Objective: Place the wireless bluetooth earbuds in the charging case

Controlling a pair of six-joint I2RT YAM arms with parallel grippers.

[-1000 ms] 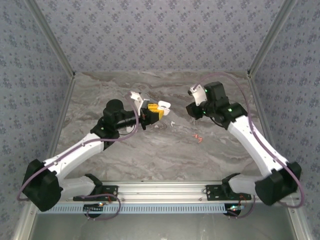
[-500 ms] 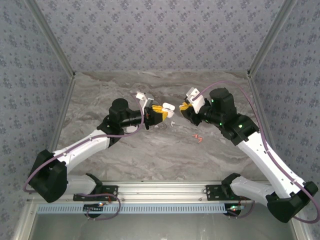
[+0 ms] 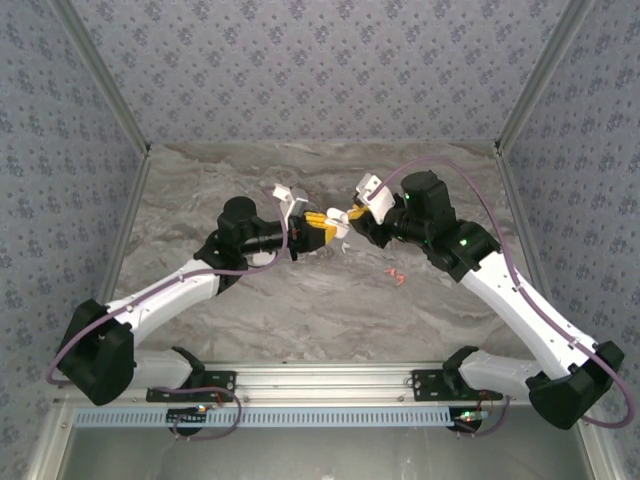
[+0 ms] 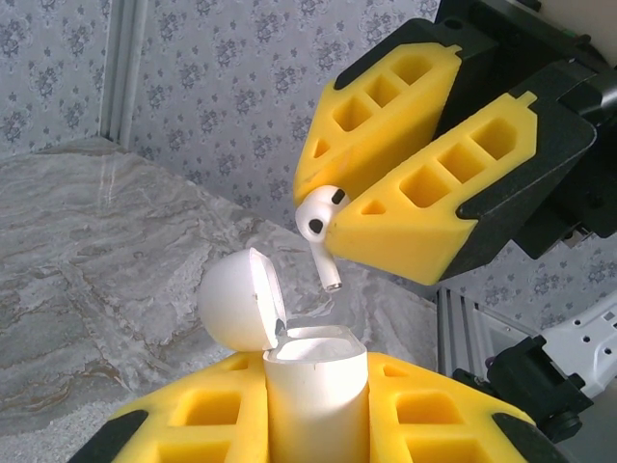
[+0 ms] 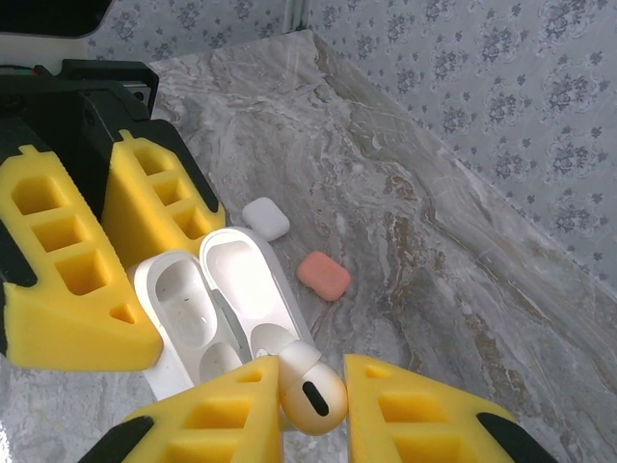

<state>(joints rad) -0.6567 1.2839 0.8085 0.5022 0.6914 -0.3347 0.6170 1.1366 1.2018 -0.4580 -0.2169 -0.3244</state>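
- The light was bright and even, and seemed to come from above.
- Shadows on the table (image 3: 330, 310) were soft and pale.
- The white case (image 4: 318, 381) looked a little washed out.
- The top view was a bit grainy; the wrist views were sharper.

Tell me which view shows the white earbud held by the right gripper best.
Left wrist view: the earbud shows side-on, head and stem whole, hanging above the open charging case. The right wrist view shows it close but foreshortened between yellow fingers, stem mostly hidden. In the top external view it is too small to tell from the case.
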